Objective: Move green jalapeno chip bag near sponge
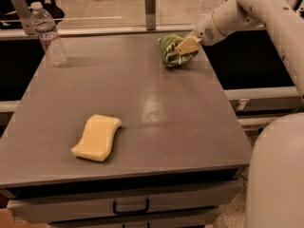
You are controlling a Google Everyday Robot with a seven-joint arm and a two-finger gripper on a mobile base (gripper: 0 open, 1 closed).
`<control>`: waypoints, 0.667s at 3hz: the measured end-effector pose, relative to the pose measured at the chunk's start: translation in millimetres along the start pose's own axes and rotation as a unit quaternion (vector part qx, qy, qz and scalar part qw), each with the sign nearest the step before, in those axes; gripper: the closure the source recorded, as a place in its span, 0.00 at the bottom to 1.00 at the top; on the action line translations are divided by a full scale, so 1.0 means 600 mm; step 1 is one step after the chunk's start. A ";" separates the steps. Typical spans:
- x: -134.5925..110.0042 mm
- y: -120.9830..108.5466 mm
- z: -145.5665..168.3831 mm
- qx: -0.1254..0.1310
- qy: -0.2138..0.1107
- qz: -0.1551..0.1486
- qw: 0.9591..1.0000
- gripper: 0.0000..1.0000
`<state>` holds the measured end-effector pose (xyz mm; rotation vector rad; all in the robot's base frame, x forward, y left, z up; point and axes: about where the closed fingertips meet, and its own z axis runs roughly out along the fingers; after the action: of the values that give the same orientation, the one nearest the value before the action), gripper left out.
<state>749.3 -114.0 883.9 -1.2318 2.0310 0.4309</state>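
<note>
The green jalapeno chip bag [169,47] is at the far right of the grey table [142,94], bunched up against my gripper. My gripper [182,49] reaches in from the right on the white arm, and its tan fingers [188,45] are closed on the bag's right side. The pale yellow sponge [97,137] lies flat near the table's front left, well away from the bag and the gripper.
A clear plastic water bottle [48,33] stands at the table's far left corner. A grey upright post [150,6] stands behind the far edge. The robot's white body [278,175] fills the lower right. A drawer with a handle [130,206] is under the table front.
</note>
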 end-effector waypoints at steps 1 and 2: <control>-0.065 0.029 -0.059 -0.010 -0.051 -0.048 0.997 0.96; -0.067 0.032 -0.054 -0.013 -0.053 -0.052 0.997 1.00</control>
<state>731.6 -98.6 933.7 -1.2973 1.8684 0.4631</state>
